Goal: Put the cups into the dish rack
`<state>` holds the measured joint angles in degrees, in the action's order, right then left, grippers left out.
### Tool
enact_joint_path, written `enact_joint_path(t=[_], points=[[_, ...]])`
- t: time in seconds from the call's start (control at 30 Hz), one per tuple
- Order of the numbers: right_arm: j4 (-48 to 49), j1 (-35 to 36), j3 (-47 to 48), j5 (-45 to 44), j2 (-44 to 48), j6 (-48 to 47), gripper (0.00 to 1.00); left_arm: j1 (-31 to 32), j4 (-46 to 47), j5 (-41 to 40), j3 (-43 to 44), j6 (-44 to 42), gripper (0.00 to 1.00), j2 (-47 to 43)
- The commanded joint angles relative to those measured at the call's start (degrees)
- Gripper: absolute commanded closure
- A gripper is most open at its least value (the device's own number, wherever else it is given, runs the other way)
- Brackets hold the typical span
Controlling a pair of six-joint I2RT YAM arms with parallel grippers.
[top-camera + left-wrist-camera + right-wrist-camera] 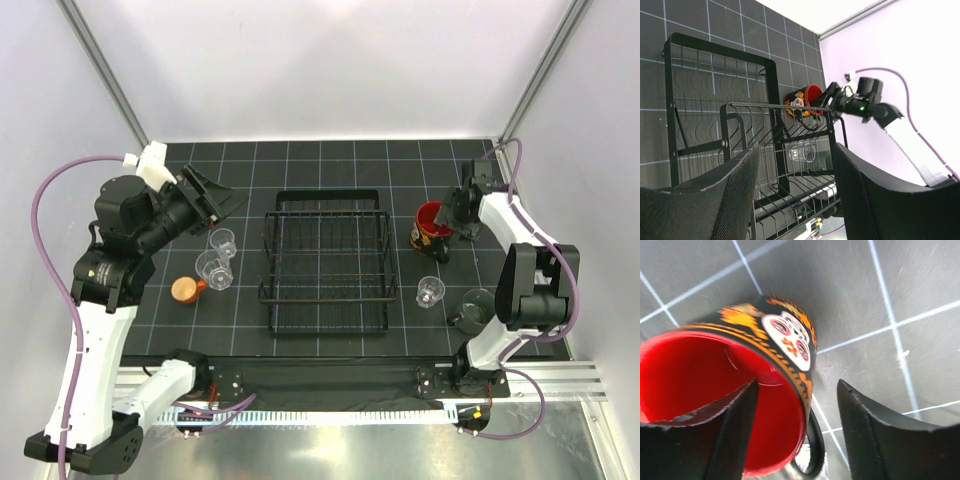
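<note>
White walls are enclosing a bench covered by a black mat with a pale grid. Lying at the middle of the mat is the dish rack, and no cup is sitting in it.

On the left, the left pincer is hanging above the mat near the rack's far left corner. Its jaws are standing open with nothing between them, and its wrist camera is looking across the rack's wires. Just near of it, two clear cups are standing side by side. The small orange cup is sitting a little nearer and further left.

To the right of the rack, the large mug is resting on the mat, showing its red inside and its dark patterned wall. The right pincer is straddling the mug's rim. One finger is reaching into the red interior while the other is staying outside, apart from the wall, so the jaws are open and not clamping.

Nearer on that side, the third clear cup is standing by the rack's near right corner. The grey-green cup is sitting just to its right, close to the right arm.
</note>
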<state>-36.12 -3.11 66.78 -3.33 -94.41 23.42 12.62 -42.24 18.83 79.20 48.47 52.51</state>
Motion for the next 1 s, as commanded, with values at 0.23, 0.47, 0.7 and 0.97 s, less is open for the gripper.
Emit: enact_joint_path(t=[0.23, 0.47, 0.7, 0.97], points=[[-6.95, -0.66, 15.92, 4.8, -4.99, -17.26, 0.29, 0.03, 1.63, 5.07, -1.85, -0.83, 0.4, 1.45], [-6.34, -0.66, 15.22, 5.79, -5.52, -21.92, 0.41, -0.05, 1.81, 6.65, -4.14, -1.89, 0.4, 1.01], [-5.19, -0.66, 16.01, 7.29, -8.24, -22.37, 0.53, 0.03, 2.77, 8.5, -4.84, -2.76, 0.4, -0.56], [-5.02, -0.66, 16.89, 6.76, -10.1, -19.91, 0.78, -0.05, 6.37, 8.94, -5.55, -0.22, 0.37, -2.85]])
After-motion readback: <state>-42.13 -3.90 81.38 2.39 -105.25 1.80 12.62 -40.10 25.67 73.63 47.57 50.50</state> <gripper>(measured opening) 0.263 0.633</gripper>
